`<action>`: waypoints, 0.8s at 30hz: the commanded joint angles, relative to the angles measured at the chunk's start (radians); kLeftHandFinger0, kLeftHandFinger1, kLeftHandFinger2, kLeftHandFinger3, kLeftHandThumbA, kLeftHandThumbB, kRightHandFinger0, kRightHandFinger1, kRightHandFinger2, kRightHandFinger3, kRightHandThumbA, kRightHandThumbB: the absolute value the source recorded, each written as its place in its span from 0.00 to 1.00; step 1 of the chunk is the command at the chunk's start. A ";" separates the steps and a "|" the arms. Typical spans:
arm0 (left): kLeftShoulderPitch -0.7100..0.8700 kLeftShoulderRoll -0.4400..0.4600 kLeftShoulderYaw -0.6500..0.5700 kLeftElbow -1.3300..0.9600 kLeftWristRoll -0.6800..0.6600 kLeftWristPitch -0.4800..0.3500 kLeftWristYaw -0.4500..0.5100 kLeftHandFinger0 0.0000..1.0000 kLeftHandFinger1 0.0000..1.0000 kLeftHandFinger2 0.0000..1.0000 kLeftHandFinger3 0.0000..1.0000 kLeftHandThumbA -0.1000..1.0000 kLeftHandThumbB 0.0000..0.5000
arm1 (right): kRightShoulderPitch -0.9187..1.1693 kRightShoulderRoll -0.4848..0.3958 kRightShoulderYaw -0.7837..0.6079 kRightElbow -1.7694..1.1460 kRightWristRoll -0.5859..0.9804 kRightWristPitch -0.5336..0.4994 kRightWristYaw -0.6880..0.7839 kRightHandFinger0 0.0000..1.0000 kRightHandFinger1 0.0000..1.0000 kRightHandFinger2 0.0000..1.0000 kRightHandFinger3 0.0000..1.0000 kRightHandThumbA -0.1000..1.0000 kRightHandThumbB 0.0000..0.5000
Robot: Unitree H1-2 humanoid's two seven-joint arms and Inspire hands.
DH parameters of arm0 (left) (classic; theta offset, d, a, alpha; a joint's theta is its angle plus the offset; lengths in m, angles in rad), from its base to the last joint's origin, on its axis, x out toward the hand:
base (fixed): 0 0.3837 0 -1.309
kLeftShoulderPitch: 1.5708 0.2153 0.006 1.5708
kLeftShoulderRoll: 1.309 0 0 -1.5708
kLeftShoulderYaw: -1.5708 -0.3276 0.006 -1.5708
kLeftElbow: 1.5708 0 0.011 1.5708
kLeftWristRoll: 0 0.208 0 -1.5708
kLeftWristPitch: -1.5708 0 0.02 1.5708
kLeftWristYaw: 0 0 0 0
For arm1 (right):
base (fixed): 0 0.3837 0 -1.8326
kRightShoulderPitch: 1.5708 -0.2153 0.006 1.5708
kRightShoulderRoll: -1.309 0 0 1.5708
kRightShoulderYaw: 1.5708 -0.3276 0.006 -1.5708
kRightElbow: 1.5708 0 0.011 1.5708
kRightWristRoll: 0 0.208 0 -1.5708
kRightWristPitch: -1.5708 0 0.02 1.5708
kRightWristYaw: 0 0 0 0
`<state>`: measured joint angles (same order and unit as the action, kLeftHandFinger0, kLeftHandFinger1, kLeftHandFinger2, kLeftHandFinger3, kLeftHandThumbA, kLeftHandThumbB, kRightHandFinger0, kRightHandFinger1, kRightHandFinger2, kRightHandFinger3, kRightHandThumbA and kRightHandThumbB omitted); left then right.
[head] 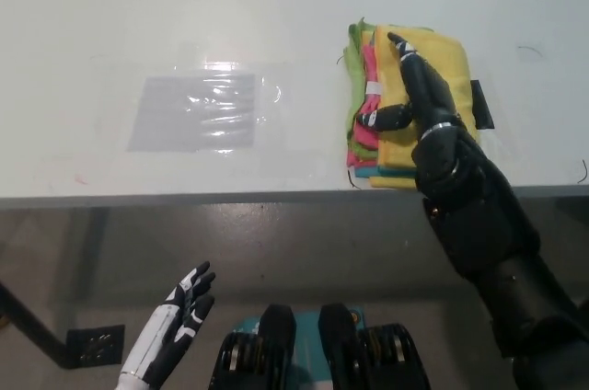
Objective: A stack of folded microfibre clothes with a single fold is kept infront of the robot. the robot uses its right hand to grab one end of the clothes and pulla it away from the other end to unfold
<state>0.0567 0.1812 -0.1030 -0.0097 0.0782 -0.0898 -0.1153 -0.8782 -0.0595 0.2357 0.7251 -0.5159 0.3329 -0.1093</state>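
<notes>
A stack of folded microfibre cloths lies on the white table near its front edge, right of centre. A yellow cloth is on top, with pink, green and teal edges showing at the stack's left side. My black right hand lies flat over the left part of the yellow cloth, fingers stretched out and apart, thumb toward the pink edge. It holds nothing. My white left hand rests open below the table edge at the lower left.
A clear plastic sheet lies flat on the table left of the stack. A small black object peeks out at the stack's right side. The table's front edge runs across the picture, with grey floor below.
</notes>
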 commanded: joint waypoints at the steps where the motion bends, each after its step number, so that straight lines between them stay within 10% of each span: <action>1: -0.022 0.021 -0.005 -0.031 0.014 -0.010 -0.022 1.00 1.00 1.00 1.00 0.92 0.43 | -0.101 -0.017 0.053 0.057 -0.116 0.137 -0.005 1.00 1.00 1.00 1.00 0.62 0.68; 2: -0.024 0.021 -0.005 -0.030 0.012 -0.009 -0.023 1.00 1.00 1.00 1.00 0.92 0.44 | -0.106 -0.011 0.044 0.081 -0.133 0.137 -0.026 0.71 0.77 0.91 1.00 0.45 0.55; 3: -0.025 0.022 -0.005 -0.032 0.013 -0.004 -0.024 1.00 1.00 1.00 1.00 0.92 0.45 | -0.104 -0.011 0.039 0.093 -0.134 0.137 -0.055 0.21 0.28 0.52 1.00 0.20 0.46; 4: -0.031 0.023 -0.005 -0.034 0.013 0.004 -0.025 1.00 1.00 1.00 1.00 0.92 0.48 | -0.104 -0.014 0.040 0.101 -0.123 0.137 -0.080 0.01 0.03 0.19 1.00 0.02 0.56; 5: -0.034 0.023 -0.004 -0.036 0.013 0.012 -0.026 1.00 1.00 1.00 1.00 0.92 0.49 | -0.103 -0.017 0.042 0.110 -0.112 0.137 -0.103 0.00 0.01 0.09 1.00 0.00 0.56; 6: -0.042 0.023 -0.004 -0.033 0.012 0.010 -0.027 1.00 1.00 1.00 1.00 0.92 0.49 | -0.100 -0.021 0.031 0.115 -0.097 0.135 -0.122 0.00 0.00 0.01 0.79 0.00 0.58; 14: -0.067 0.025 -0.005 -0.029 0.006 0.018 -0.037 1.00 1.00 1.00 1.00 0.89 0.48 | -0.083 -0.058 0.001 0.143 -0.042 0.086 -0.112 0.00 0.04 0.08 0.53 0.00 0.53; 17: -0.076 0.024 -0.004 -0.025 0.004 0.016 -0.042 1.00 1.00 1.00 1.00 0.88 0.48 | -0.072 -0.062 -0.021 0.145 -0.022 0.036 -0.145 0.00 0.04 0.12 0.25 0.00 0.53; 21: -0.076 0.025 -0.006 -0.027 0.012 0.021 -0.041 1.00 1.00 1.00 1.00 0.89 0.48 | -0.073 -0.059 -0.042 0.156 -0.009 0.015 -0.179 0.00 0.27 0.69 0.60 0.00 0.51; 24: -0.086 0.025 -0.006 -0.022 0.019 0.023 -0.039 1.00 1.00 1.00 1.00 0.90 0.49 | -0.079 -0.063 -0.061 0.173 0.003 -0.055 -0.235 0.00 0.31 0.72 0.62 0.00 0.55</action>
<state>-0.0064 0.1939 -0.1057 -0.0096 0.0852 -0.0676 -0.1423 -0.9307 -0.1059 0.2048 0.8876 -0.5435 0.3587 -0.2532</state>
